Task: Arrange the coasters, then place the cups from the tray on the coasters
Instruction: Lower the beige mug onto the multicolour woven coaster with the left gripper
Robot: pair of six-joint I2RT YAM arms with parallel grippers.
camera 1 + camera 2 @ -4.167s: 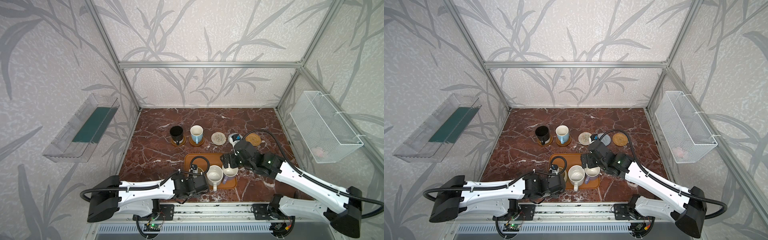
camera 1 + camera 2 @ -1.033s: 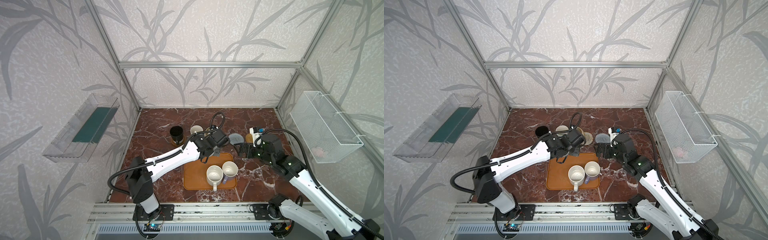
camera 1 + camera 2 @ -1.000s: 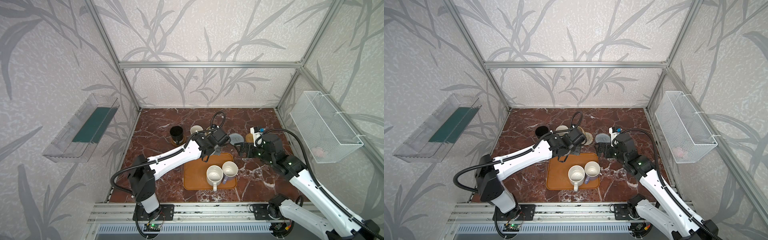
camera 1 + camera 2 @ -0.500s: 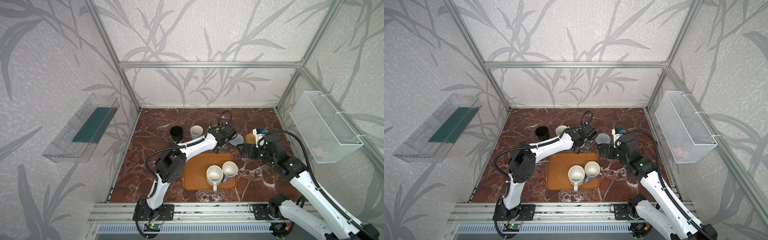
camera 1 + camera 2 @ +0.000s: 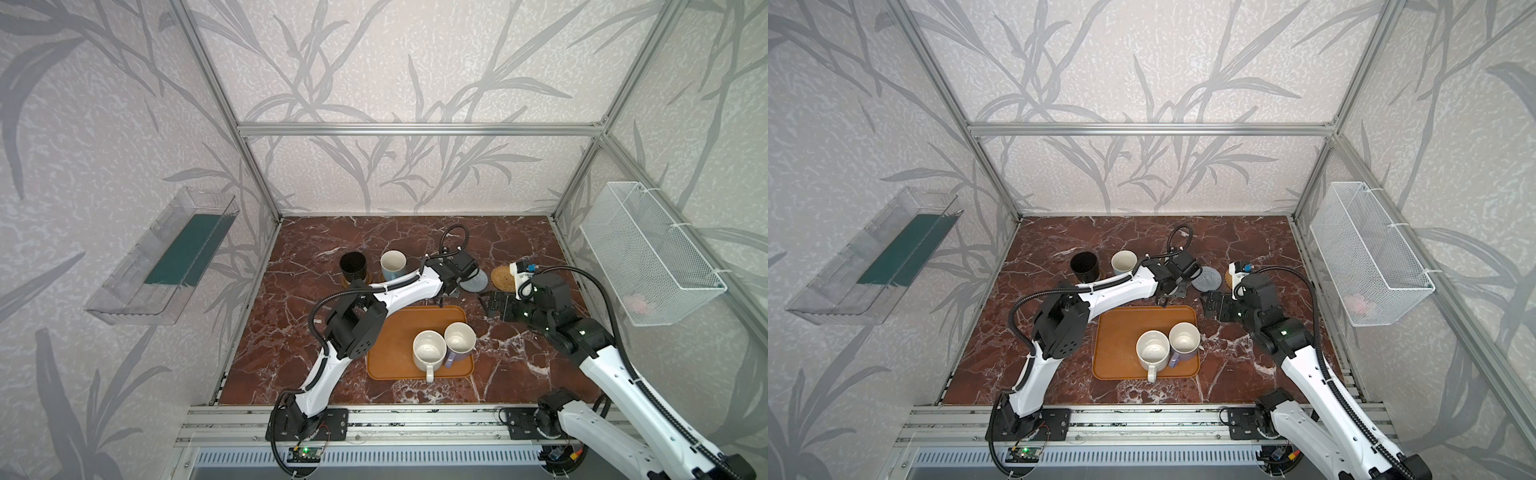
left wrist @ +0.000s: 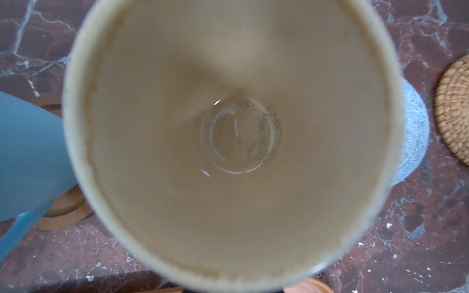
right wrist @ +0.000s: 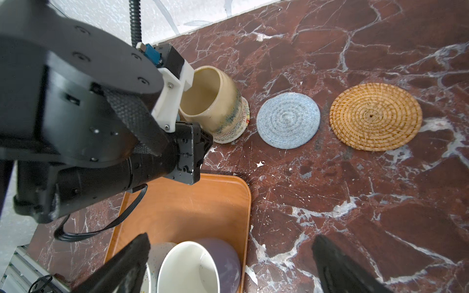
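Note:
My left gripper (image 7: 203,140) is shut on the cream-yellow cup (image 7: 210,101), which leans slightly with its base on the cream woven coaster (image 7: 237,129). The left arm hides this cup in both top views; its inside fills the left wrist view (image 6: 228,126). The black cup (image 5: 353,264) and the light blue cup (image 5: 392,266) stand on wooden coasters. The grey coaster (image 5: 476,282) and the rattan coaster (image 5: 503,277) lie bare. On the tray (image 5: 395,332) stand the white cup (image 5: 429,347) and the lavender cup (image 5: 459,337). My right gripper (image 5: 496,305) is open beside the tray.
A clear bin (image 5: 166,257) hangs on the left wall and a white wire basket (image 5: 648,253) on the right wall. The left arm's elbow (image 5: 353,324) overhangs the tray's left edge. Metal rails (image 5: 395,419) run along the front.
The left arm has carried the cream-yellow cup back and to the right, onto the cream coaster. The right gripper has drifted slightly right, still open.

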